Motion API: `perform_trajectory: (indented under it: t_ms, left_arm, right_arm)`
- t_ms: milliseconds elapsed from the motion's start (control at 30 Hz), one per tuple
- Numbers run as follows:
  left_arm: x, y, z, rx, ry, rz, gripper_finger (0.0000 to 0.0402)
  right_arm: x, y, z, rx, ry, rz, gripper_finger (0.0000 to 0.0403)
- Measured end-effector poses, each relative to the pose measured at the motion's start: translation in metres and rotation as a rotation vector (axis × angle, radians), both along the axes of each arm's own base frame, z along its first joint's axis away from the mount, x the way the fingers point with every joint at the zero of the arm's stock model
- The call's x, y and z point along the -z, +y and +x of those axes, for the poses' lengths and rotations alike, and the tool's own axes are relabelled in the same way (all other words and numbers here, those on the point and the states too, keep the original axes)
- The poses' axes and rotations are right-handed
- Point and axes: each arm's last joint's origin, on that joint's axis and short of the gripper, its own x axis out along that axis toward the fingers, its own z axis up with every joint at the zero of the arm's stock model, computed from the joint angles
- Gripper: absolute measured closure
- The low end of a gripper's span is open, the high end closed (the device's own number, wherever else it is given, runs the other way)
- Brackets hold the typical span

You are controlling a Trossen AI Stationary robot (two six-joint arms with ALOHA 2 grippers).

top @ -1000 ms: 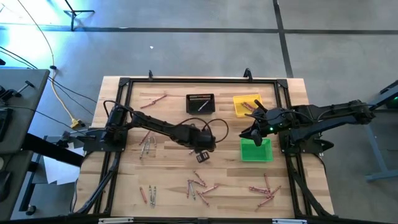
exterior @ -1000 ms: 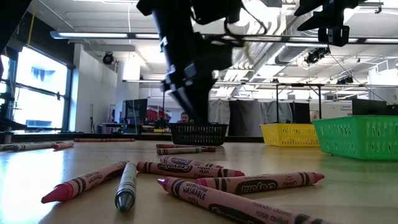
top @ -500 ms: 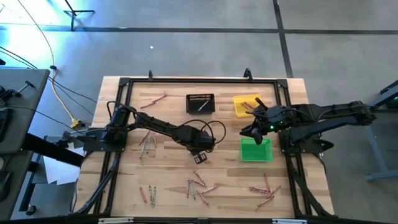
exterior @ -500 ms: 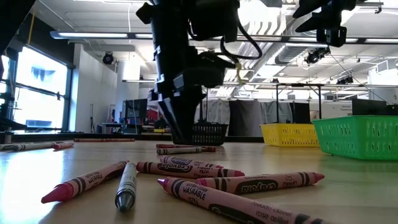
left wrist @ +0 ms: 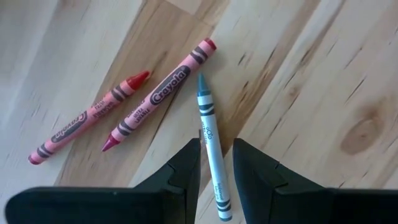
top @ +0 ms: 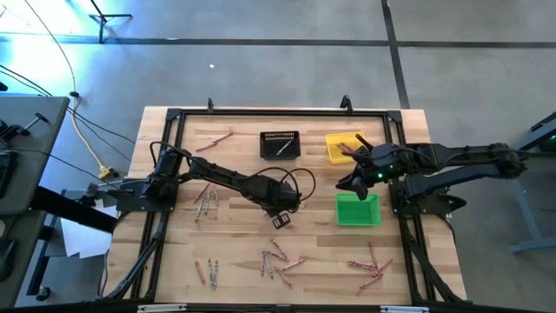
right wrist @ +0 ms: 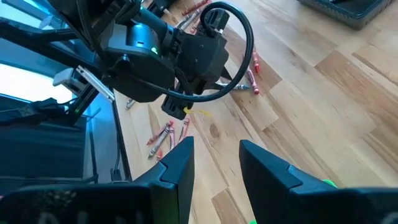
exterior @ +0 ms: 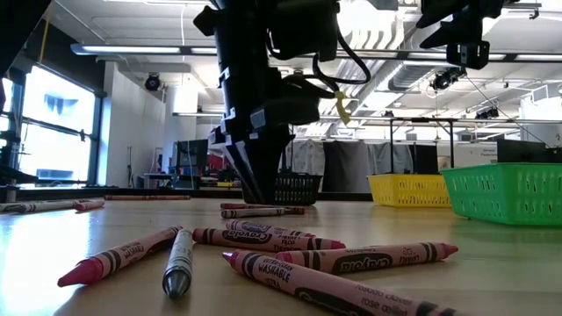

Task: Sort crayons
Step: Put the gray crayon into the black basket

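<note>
Many crayons lie in loose groups on the wooden table (top: 234, 235). My left gripper (top: 280, 217) points down at the table's middle, open. Its fingers stand on either side of a grey-blue crayon (left wrist: 210, 137) that lies flat on the wood. I cannot tell whether they touch it. Two reddish-pink crayons (left wrist: 163, 93) (left wrist: 87, 118) lie just beside it. In the low view the left gripper's (exterior: 258, 198) tips reach down to the tabletop. My right gripper (top: 346, 184) hangs open and empty in the air by the green bin (top: 357, 209).
A black bin (top: 280, 144) and a yellow bin (top: 345, 146) stand at the far side, the green bin nearer on the right. Crayon groups lie far left (top: 215, 141), left (top: 205, 198), near left (top: 207, 271), near middle (top: 278, 261) and near right (top: 369, 268).
My left gripper has come down to the tabletop over the grey-blue crayon and tipped a little more steeply. It is still moving slowly, with its fingers as far apart as before.
</note>
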Motion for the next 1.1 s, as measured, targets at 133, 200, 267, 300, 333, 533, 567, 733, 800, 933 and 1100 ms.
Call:
perform_trajectory:
  t_ms: [133, 200, 267, 300, 333, 533, 567, 733, 800, 933, 1100]
  left_arm:
    - [0.006, 0.0, -0.002, -0.015, -0.003, -0.006, 0.0321]
    - [0.013, -0.001, -0.006, -0.023, 0.008, -0.022, 0.0321]
    - [0.018, -0.001, -0.009, -0.039, 0.0, -0.033, 0.0321]
    - [0.02, -0.001, -0.011, -0.05, 0.002, -0.034, 0.0321]
    - [0.022, 0.0, -0.012, -0.059, 0.004, -0.035, 0.0321]
    - [0.031, 0.0, -0.018, -0.076, 0.021, -0.072, 0.0334]
    - [0.031, 0.0, -0.018, -0.082, 0.021, -0.074, 0.0343]
    - [0.031, 0.0, -0.018, -0.113, 0.02, -0.097, 0.0395]
    - [0.032, 0.0, -0.018, -0.124, 0.023, -0.11, 0.0394]
    - [0.023, 0.0, -0.019, -0.158, 0.005, -0.142, 0.0399]
    - [-0.006, 0.0, -0.017, -0.131, -0.058, -0.168, 0.04]
  right_arm:
    - [0.0, -0.003, 0.0, -0.001, 0.0, 0.009, 0.0289]
    - [0.0, -0.004, 0.0, 0.004, 0.0, 0.011, 0.0289]
    - [0.0, -0.005, 0.0, 0.009, 0.0, 0.012, 0.0289]
    - [0.0, -0.006, 0.0, 0.012, 0.0, 0.013, 0.0289]
    - [0.0, -0.006, 0.0, 0.007, 0.0, 0.017, 0.0289]
    - [0.0, -0.01, 0.0, 0.003, -0.001, 0.016, 0.0289]
    - [0.0, -0.01, 0.0, 0.005, -0.002, 0.016, 0.0289]
    - [0.0, -0.012, 0.0, 0.016, -0.002, 0.014, 0.0289]
    - [0.0, -0.012, 0.0, 0.012, -0.003, 0.009, 0.0289]
    - [-0.002, -0.011, -0.001, -0.007, -0.019, 0.022, 0.0289]
    - [-0.009, -0.011, -0.007, -0.045, -0.082, -0.013, 0.0289]
